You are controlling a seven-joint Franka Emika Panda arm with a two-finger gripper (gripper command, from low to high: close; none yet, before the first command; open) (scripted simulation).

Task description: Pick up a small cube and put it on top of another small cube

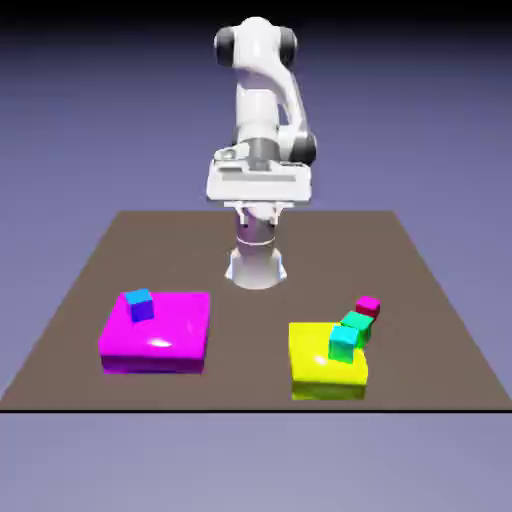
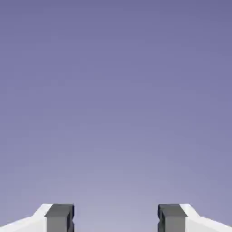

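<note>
Tool: the tool stands with its jaws wide apart and nothing between them; in the hand view only the plain blue-violet backdrop shows past its two grey fingertips.
Tool's place: in the exterior view the hand sits high and folded back near the robot's base, well above the counter and well apart from every cube; the fingers themselves cannot be made out from this side.
Arm: the white arm rises upright from its base at the far middle of the counter.
Counter: the brown counter carries two flat blocks and several small cubes toward its near edge.
Small cube: the magenta-red cube rests on the counter on the exterior view's right, just behind the far right corner of the yellow block and just beside the green cube.
Green cube: the green cube sits at the yellow block's far right corner, touching or nearly touching the cyan cube in front of it; I cannot tell whether it rests on the block or on the counter.
Cyan cube: the cyan cube stands on top of the yellow block, toward its right side.
Yellow block: the yellow block lies flat on the exterior view's right.
Magenta block: the wide magenta block lies flat on the exterior view's left, well apart from the yellow one.
Blue cube: the blue cube stands on the magenta block near its far left corner.
</note>
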